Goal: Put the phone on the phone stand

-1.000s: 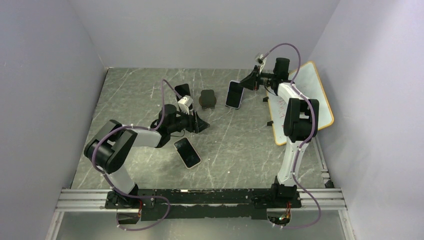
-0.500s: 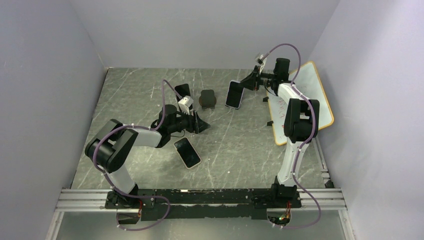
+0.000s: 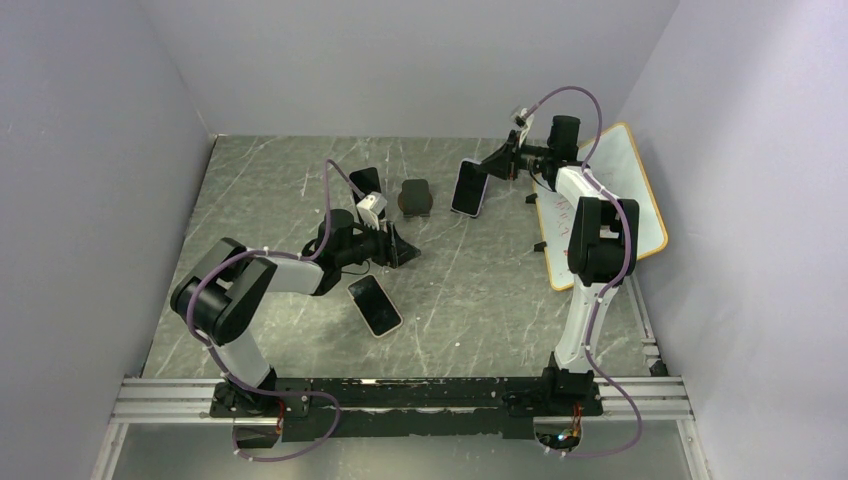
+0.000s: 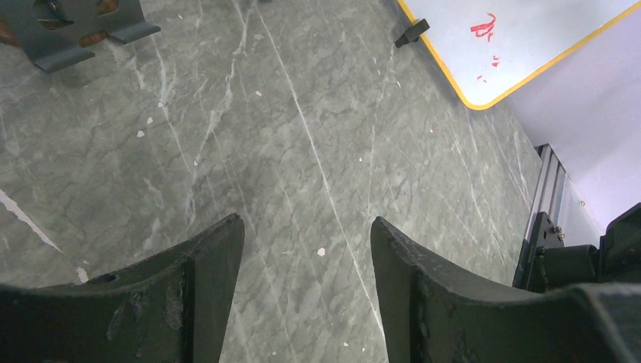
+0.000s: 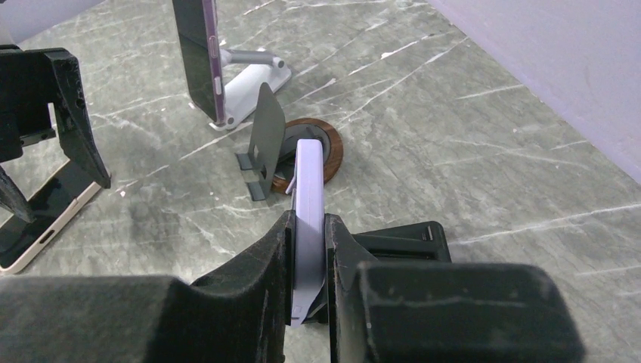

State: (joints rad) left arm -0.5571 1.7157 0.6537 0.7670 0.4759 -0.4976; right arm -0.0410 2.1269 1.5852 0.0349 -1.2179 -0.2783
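Three phones in the workspace. The held phone (image 3: pixel 468 188) is in the upper middle of the top view, edge-on and upright, pinched across its flat faces by the right gripper (image 5: pixel 308 227) and lifted off the table (image 3: pixel 480 290). The loose phone (image 3: pixel 375 305) lies flat, screen up, centre-left. The docked phone (image 3: pixel 366 182) leans on the white stand (image 5: pixel 253 79), upper left of centre.

Three stands: the white one, a black one under the held phone, and the free stand (image 3: pixel 416 197), a dark plate on a round wooden base. It sits just left of the held phone without touching it, and nothing is on it.

Two arms. The left gripper (image 4: pixel 304 223) is low over the marble between the docked and loose phones, jaws spread with only bare table between them.

One whiteboard (image 3: pixel 640 210) at right, yellow rim, red scribble, partly covered by the right arm.

Hard to read:
- The lower end of the held phone is buried between the fingers in the right wrist view.
- The free stand is cut off at the upper left of the left wrist view.
- A small black item (image 4: pixel 412 32) beside the board edge can't be identified.
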